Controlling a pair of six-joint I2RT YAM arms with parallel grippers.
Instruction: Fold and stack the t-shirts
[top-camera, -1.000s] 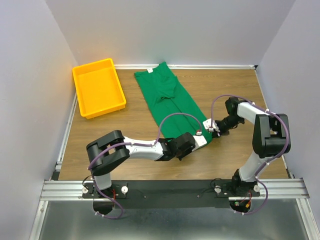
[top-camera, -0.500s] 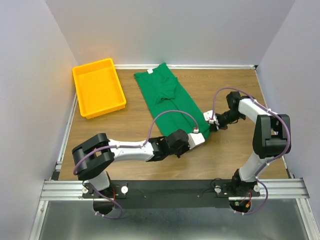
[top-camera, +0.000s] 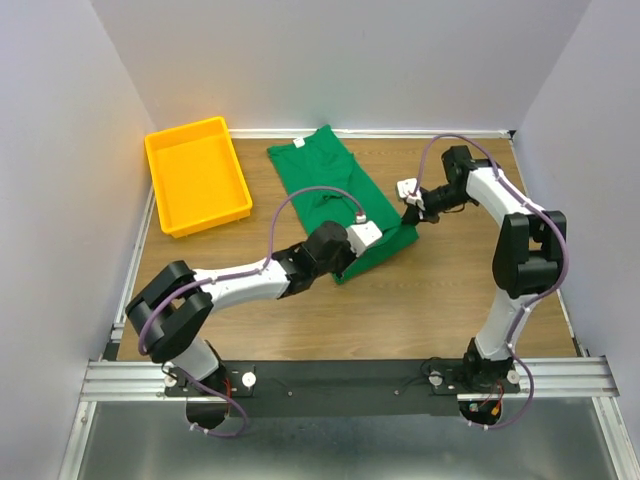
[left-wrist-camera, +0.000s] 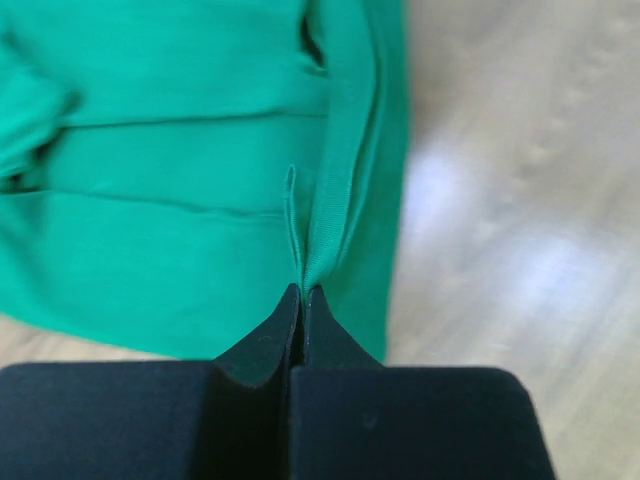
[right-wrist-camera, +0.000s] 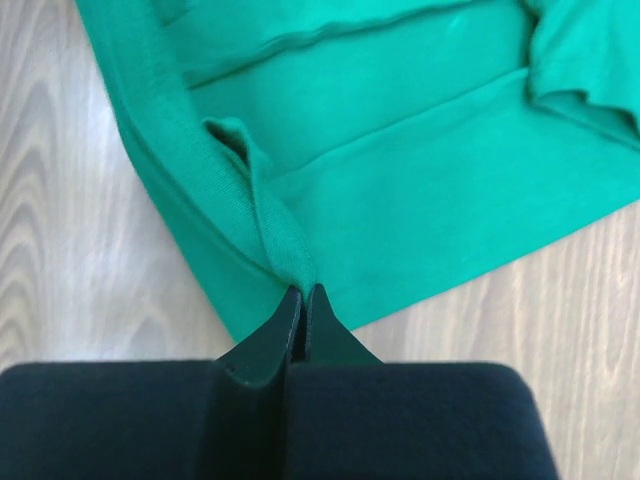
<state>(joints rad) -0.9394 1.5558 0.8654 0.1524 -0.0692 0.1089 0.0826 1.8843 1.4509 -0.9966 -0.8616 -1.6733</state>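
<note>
The wooden table (top-camera: 450, 300) carries a green t-shirt (top-camera: 320, 180) at its far middle, near a yellow tray (top-camera: 195, 175). The left arm (top-camera: 240, 285) stretches low and diagonally to the shirt's near end. The right arm (top-camera: 520, 250) rises from its base, then bends inward to the shirt's right edge. The left hand (left-wrist-camera: 302, 295) and the right hand (right-wrist-camera: 303, 293) each have their fingers pressed together, pinching a raised fold of the shirt's hem.

Evenly lit from above; faint soft shadows. Glared white and blurred across the bench (left-wrist-camera: 500, 220) in left wrist view. Sharper in right wrist view.
</note>
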